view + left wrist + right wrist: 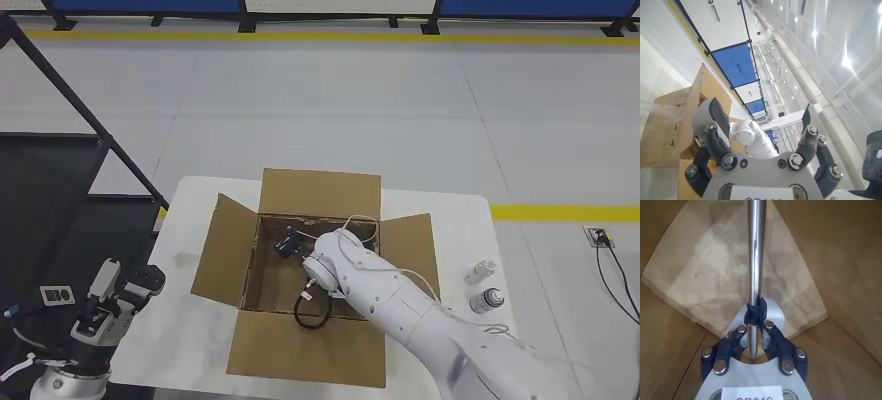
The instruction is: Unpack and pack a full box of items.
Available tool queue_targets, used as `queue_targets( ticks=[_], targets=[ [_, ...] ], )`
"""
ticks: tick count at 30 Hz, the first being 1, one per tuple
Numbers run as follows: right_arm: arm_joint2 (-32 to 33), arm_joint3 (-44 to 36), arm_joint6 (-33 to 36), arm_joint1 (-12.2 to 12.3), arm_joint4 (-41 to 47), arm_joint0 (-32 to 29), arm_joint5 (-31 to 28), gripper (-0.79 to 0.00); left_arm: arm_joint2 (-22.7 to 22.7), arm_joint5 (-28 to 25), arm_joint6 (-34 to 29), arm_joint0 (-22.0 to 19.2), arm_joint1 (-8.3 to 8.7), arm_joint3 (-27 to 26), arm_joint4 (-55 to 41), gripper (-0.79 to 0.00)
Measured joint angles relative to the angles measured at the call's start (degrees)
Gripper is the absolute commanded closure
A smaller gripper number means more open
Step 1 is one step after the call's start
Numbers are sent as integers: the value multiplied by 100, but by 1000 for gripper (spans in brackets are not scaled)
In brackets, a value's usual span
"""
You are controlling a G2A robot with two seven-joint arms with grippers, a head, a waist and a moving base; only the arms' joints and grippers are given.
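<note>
An open cardboard box (320, 190) stands in the middle of the white table (450, 215), flaps spread outward. My right arm (345, 265) goes down into it. Inside the box, my right gripper (755, 311) is shut on a shiny metal rod (755, 247) that runs straight out from between the pads; its far end is cut off by the picture's edge. Bare brown box walls (829, 247) surround it. My left gripper (128, 275) sits off the table's left side, open and holding nothing. In the left wrist view this gripper (762, 106) points up past the box (668, 121).
Two small bottles (480, 271) (487, 300) stand on the table right of the box. A black cable loop (310, 315) hangs at the box's front wall. A dark screen on a black frame (60, 200) stands at the left.
</note>
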Motion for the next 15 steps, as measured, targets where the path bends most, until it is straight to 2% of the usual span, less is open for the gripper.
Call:
queue_targets(
  ticks=[1,4,7,15],
  targets=[
    [1,113,-12,-53,18,14,-60,-243,0,0,0,0,0,0,0,-785],
    [11,446,-60,-215,54,60,-213,-332,0,0,0,0,0,0,0,-785],
    [26,729,-107,-347,66,102,-324,-366,0,0,0,0,0,0,0,-785],
    [113,1155,-416,-546,43,184,-689,-363,0,0,0,0,0,0,0,-785]
  ],
)
